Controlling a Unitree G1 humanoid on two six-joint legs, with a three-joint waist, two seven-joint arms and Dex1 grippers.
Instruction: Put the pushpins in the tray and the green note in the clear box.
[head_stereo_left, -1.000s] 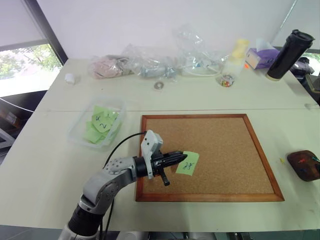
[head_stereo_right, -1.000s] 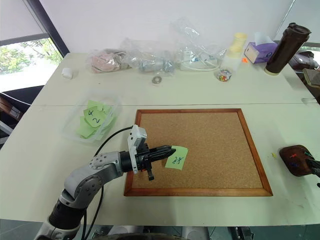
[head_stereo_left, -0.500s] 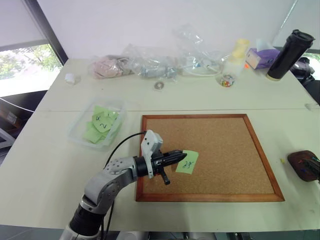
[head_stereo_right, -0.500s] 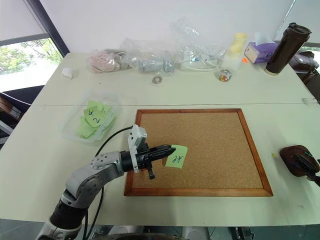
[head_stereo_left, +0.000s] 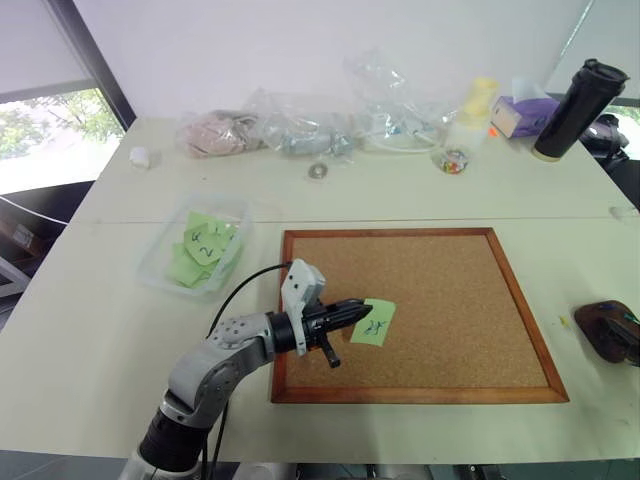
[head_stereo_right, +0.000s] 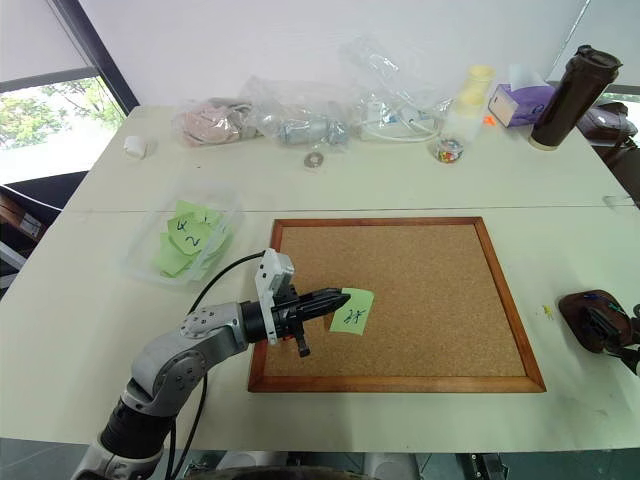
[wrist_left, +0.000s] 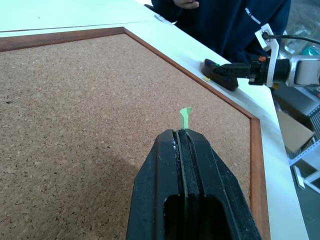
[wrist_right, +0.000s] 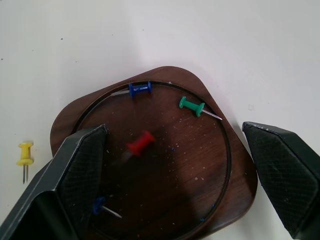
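Clear box (head_stereo_left: 193, 258): left part of the table, close to the corkboard's left edge. Contents: several green notes with handwritten numbers, loosely heaped.

Left gripper (head_stereo_left: 362, 309): fingers pressed together on the edge of the green note (head_stereo_left: 374, 323), which hangs just over the corkboard (head_stereo_left: 440, 300) near its lower left. In the left wrist view a sliver of green shows pinched between the closed fingers. Judged purpose: an edge pinch keeps the paper free of the cork for carrying across to the box.

Corkboard: large, wood-framed, centre of table; no pins seen on it.

Tray (wrist_right: 155, 165): far right edge of the table. Contents: two blue pushpins, one green (wrist_right: 192, 106), one red (wrist_right: 140, 145) (blurred, possibly tumbling).

Right gripper (wrist_right: 175, 165): jaws spread wide above the tray, holding nothing; the position fits a pin release.

Yellow pushpin (wrist_right: 24, 154): on the table just beside the tray, not in it.
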